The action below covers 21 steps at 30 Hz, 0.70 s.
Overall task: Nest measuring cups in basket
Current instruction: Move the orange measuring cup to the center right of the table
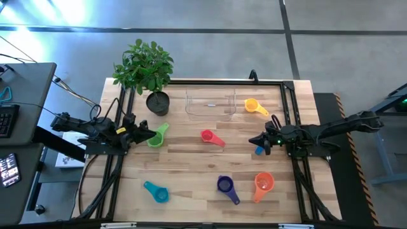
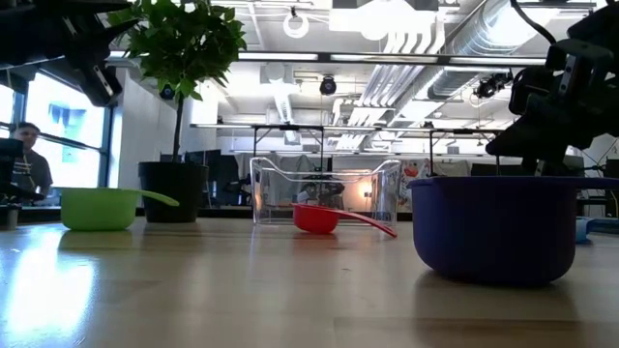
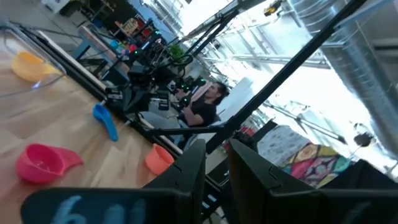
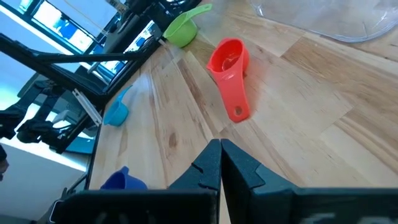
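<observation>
The clear basket (image 1: 210, 105) stands at the far middle of the table, with nothing in it. Around it, cups rest upright on the wood: yellow (image 1: 254, 107), red (image 1: 212, 137), green (image 1: 157, 137), blue (image 1: 259, 150), teal (image 1: 156, 191), purple (image 1: 226, 186) and orange (image 1: 263, 184). My left gripper (image 1: 150, 135) hangs above the green cup (image 2: 97, 208), raised clear of it. Its fingers (image 3: 189, 171) stand a little apart with nothing between them. My right gripper (image 1: 257, 141) is shut and empty (image 4: 221, 149), just beside the blue cup and pointing toward the red cup (image 4: 229, 68).
A potted plant (image 1: 158, 102) stands at the far left, next to the basket. Black frame rails (image 1: 121, 159) run along the table's left, right and far sides. A person sits beyond the table's right side (image 3: 205, 106). Bare wood lies between the cups.
</observation>
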Motion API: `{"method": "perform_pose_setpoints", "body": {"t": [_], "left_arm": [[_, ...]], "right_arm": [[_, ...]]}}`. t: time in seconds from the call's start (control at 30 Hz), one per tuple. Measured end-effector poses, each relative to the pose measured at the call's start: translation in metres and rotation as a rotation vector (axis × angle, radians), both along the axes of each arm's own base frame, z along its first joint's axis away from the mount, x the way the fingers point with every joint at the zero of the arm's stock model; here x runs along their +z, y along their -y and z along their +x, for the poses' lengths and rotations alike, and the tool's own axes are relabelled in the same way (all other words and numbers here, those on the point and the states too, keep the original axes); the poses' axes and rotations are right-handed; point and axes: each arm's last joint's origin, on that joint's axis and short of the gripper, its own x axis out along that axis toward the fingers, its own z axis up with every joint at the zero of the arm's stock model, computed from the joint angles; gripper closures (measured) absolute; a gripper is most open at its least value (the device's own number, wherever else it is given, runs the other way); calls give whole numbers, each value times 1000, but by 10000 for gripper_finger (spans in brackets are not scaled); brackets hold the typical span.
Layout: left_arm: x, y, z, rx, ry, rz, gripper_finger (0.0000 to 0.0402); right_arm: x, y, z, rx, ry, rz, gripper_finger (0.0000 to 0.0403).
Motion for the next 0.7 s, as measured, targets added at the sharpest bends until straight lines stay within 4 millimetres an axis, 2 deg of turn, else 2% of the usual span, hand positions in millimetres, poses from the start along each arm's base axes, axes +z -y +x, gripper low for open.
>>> {"method": "perform_pose_setpoints", "body": {"t": [0.13,0.43,0.7], "left_arm": [[-1,0,0,8,-6,39,344],[-9,0,1,2,-87,27,344],[-9,0,2,4,-97,3,344]], "right_arm": [[7,0,2,2,29,-3,402],[42,-1,8,24,282,-126,402],[72,2,10,-92,402,-257,402]]}}
